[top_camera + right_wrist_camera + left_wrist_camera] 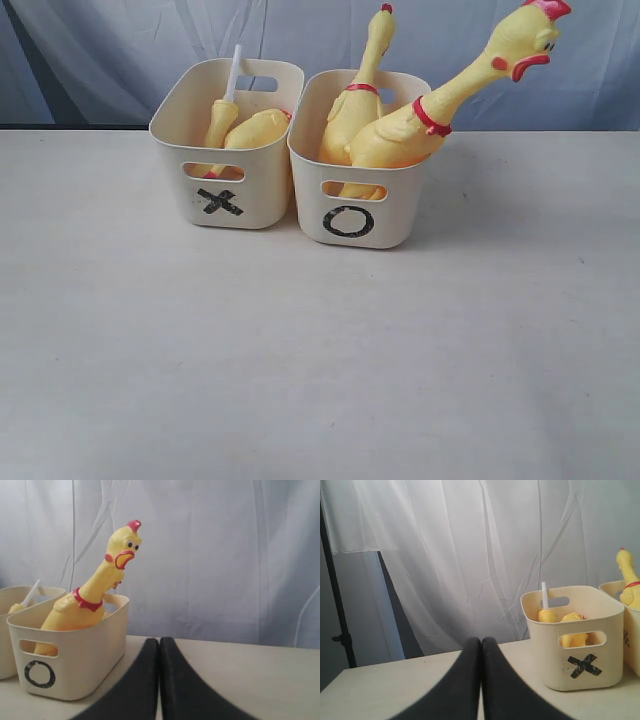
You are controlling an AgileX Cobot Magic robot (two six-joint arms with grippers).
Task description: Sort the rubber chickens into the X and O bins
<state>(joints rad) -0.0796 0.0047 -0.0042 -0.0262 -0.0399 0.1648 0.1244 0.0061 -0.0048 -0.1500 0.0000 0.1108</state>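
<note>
Nearest you, on the marked side of the bins, both grippers sit well above the table (300, 390), out of the exterior view. Your left gripper (481, 641) has its jaws pressed together with nothing between them. Your right gripper (159, 641) is the same, closed and empty.

Further in, no chicken lies on the bare stretch of table in any view.

Beyond that the X bin (262, 195) stands on the left and the O bin (398, 215) on the right, just beside each other, marks facing near. The X bin holds two headless chickens: the stick chicken (220, 122), its white stick (234, 72) rising above the rim, and the plain one (258, 128) lying to its right. The O bin holds two with heads: the small chicken (352, 110) upright at the far left, and the large chicken (400, 135) leaning right, with its neck and head well out past the right rim.

By the look of it the sorting is done, so the step in hand is to check and hold clear. Keep both grippers closed, raised and on the near side. If you move the right arm, give that overhanging head room; a brush could tip the chicken out or drag the O bin. The bin floors are hidden, so confirm the count from the wrist views before you call it finished.
</note>
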